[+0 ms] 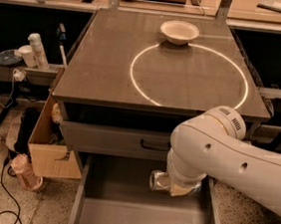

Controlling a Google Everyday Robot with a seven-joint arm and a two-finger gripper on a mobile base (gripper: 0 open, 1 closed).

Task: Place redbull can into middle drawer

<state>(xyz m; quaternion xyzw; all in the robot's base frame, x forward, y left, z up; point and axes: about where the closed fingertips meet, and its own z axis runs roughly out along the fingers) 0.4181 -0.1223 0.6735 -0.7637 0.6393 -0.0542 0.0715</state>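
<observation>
**Q:** Where is the redbull can?

**A:** It lies on its side over the rear right part of the open middle drawer, above the bare grey floor.

**Q:** And the gripper?

**A:** It is largely hidden beneath the white arm and is clenched around the can's middle.

**Q:** Surroundings?

**A:** 1 closed drawer front with a black handle sits just above. 1 white bowl stands near the far edge of the countertop, well apart.

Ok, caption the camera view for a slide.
Gripper holding the redbull can over the open middle drawer, white bowl on the tabletop.
</observation>
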